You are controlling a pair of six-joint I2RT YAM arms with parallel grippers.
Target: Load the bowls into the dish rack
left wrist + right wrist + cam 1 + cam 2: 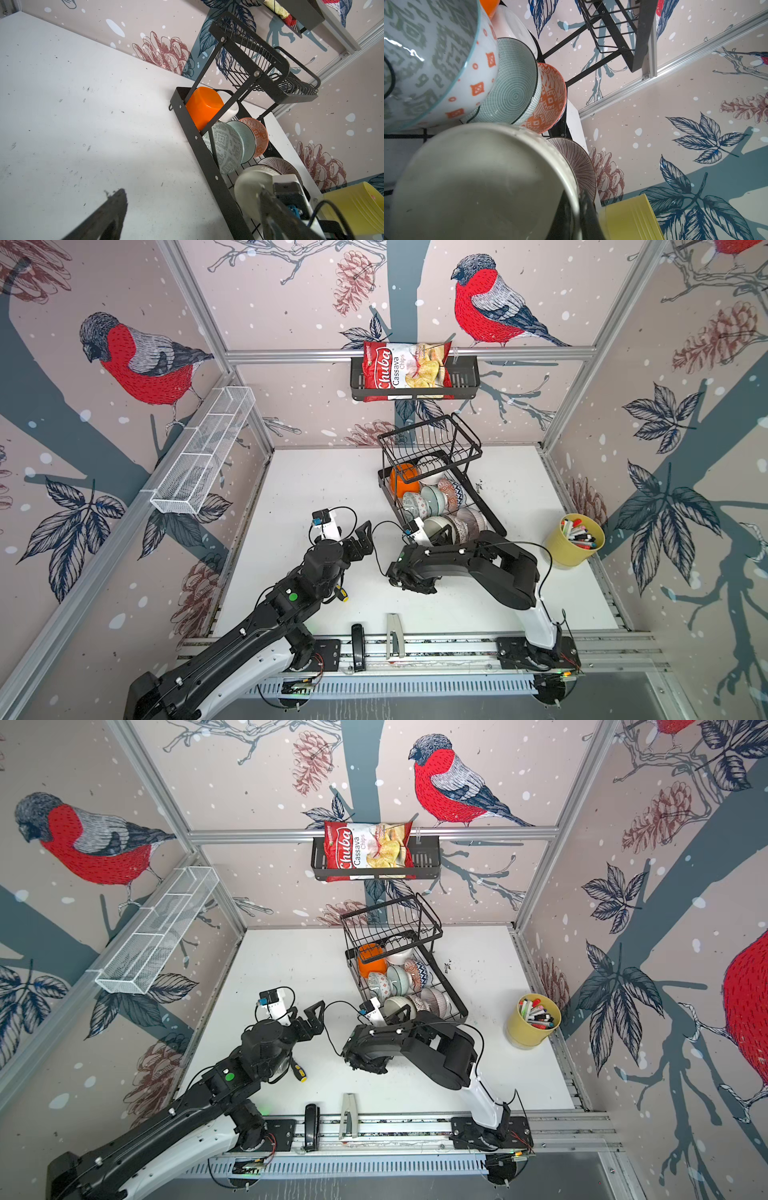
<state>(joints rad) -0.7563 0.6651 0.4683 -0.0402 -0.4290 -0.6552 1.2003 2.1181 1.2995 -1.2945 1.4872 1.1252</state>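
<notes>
You are looking at the dish rack (491,516) standing just right of centre in both top views, on the white bench (316,489). Its lower tray is carrying the bowls (432,497) on edge, with an orange bowl (402,480) at the upper end and patterned ones below it. Your right claw (441,533) is clamping the rim of a pale grey bowl (477,182) at the tray's lower end, just beside a mauve-striped bowl (575,160). You cannot tell whether it is resting on the wires. Your left claw (362,540) is hovering left of the rack with its jaws spread wide, gripping nothing.
</notes>
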